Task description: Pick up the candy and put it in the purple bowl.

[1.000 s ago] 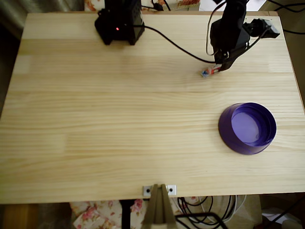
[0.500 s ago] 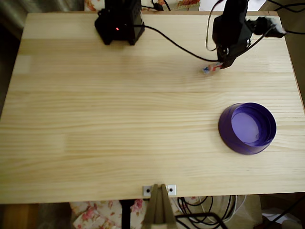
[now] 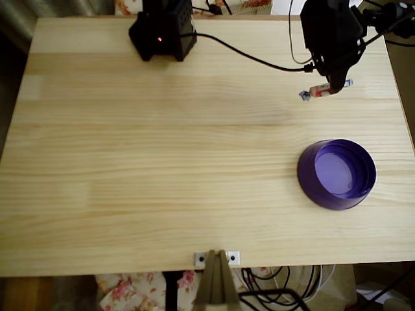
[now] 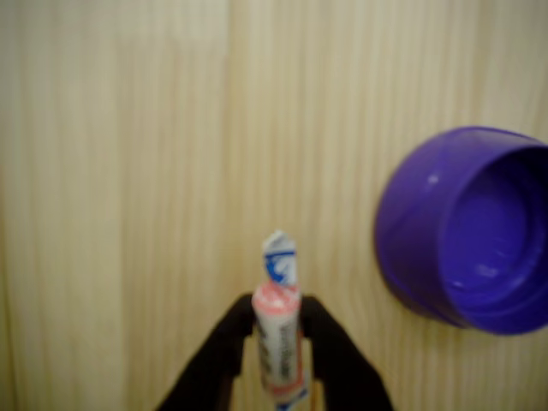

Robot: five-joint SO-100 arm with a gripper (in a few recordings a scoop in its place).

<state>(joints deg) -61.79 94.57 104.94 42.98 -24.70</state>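
My black gripper (image 3: 329, 88) is shut on the candy (image 3: 322, 90), a small white sweet with a red-orange middle and blue twisted ends, and holds it above the table at the back right. In the wrist view the candy (image 4: 277, 338) stands pinched between the two dark fingers (image 4: 221, 360), its blue end pointing away. The purple bowl (image 3: 336, 173) sits on the table nearer the front than the gripper in the overhead view, with nothing inside. In the wrist view the purple bowl (image 4: 467, 229) lies to the right of the candy.
A black box (image 3: 163, 27) with a red light stands at the table's back left, and a black cable (image 3: 246, 58) runs from it to the arm. The table's right edge (image 3: 403, 123) is close to the bowl and the gripper.
The gripper has lifted the candy off the table and swung to the right with it, nearer to the table's right edge.
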